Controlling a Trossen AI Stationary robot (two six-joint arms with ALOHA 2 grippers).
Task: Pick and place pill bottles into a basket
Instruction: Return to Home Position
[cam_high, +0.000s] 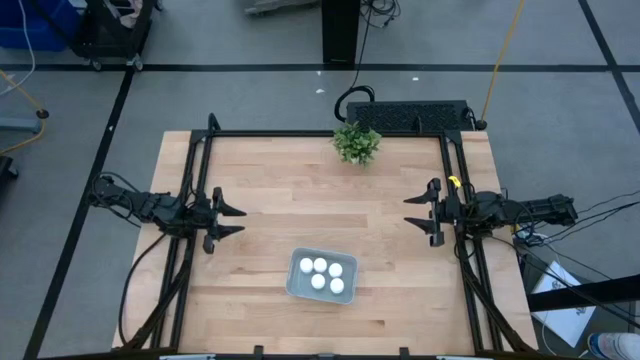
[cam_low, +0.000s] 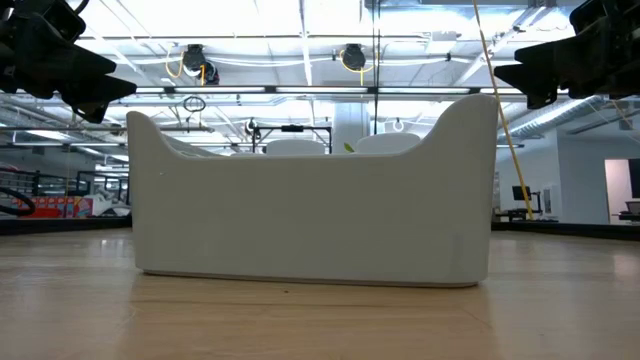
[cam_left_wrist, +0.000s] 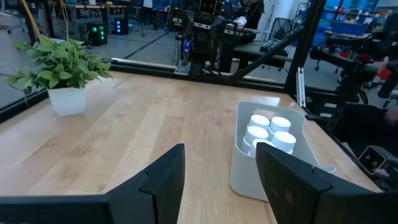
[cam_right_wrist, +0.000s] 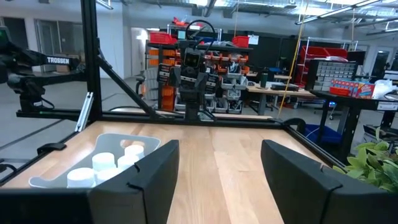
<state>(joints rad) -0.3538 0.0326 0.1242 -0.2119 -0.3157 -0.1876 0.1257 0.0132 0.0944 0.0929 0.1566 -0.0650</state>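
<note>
The pale grey-blue basket (cam_high: 322, 276) rests flat on the wooden table near its front edge, and it fills the low view (cam_low: 312, 200). Several white pill bottles (cam_high: 324, 274) stand upright inside it; they also show in the left wrist view (cam_left_wrist: 268, 132) and the right wrist view (cam_right_wrist: 107, 163). My left gripper (cam_high: 232, 221) is open and empty above the table's left side, left of the basket. My right gripper (cam_high: 418, 214) is open and empty above the table's right side, right of the basket.
A small green plant in a white pot (cam_high: 356, 143) stands at the table's far edge, also in the left wrist view (cam_left_wrist: 61, 74). Black frame rails (cam_high: 198, 190) run along both table sides. Bare wood lies between the grippers and the basket.
</note>
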